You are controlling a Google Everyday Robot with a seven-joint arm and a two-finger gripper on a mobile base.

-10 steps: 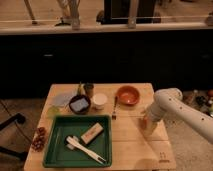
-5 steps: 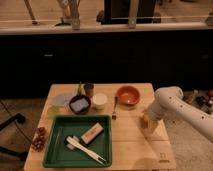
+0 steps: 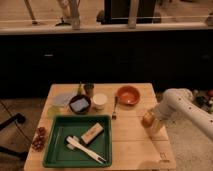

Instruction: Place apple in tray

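The apple (image 3: 147, 120), small and yellowish-orange, is at the right side of the wooden table (image 3: 132, 145). My gripper (image 3: 151, 123) is at the end of the white arm that reaches in from the right. It is right at the apple and partly covers it. The dark green tray (image 3: 56, 146) lies at the front left of the table, well to the left of the apple. It holds a tan block (image 3: 92, 132) and white utensils (image 3: 84, 146).
An orange bowl (image 3: 127, 95), a fork (image 3: 115, 107), a white cup (image 3: 100, 101), a dark bowl (image 3: 80, 105) and a dark cup (image 3: 89, 89) stand behind the tray. A dark red grape cluster (image 3: 39, 139) lies at the table's left edge.
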